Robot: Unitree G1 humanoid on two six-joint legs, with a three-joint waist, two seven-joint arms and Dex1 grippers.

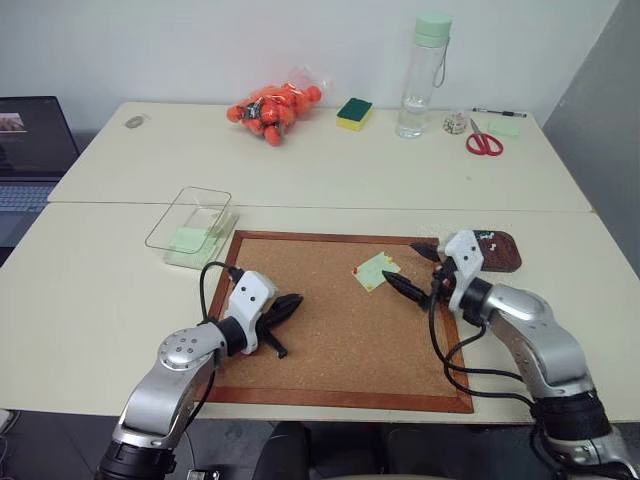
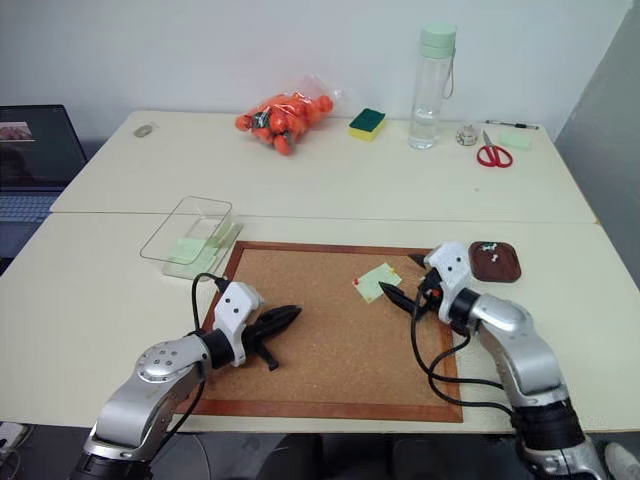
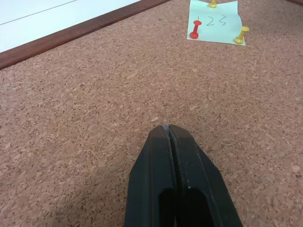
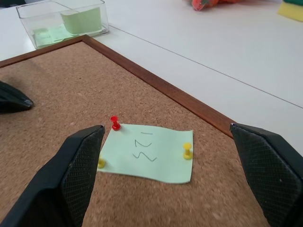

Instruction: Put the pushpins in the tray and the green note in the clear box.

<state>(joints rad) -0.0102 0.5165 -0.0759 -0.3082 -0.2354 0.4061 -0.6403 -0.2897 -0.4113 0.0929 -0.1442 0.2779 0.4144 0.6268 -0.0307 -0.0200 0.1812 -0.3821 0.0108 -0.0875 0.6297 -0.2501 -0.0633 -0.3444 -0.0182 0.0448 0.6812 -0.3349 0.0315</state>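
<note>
Paper, thin and limp: the green note (image 4: 149, 153) at centre frame is held to the corkboard (image 1: 330, 340) by three pushpins (image 4: 115, 123), best pinched by their hard, slippery heads. Right gripper (image 4: 175, 175) fingers stand apart; left gripper (image 3: 176, 142) fingers are pressed together, empty.

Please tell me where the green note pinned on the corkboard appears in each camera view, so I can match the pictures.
Left eye view: green note, upper right part of the corkboard, just ahead of the right gripper.
Right eye view: same place.
Left wrist view: upper right.
Right wrist view: lower centre.
Shared landmark: the red pushpin at one corner.
</note>
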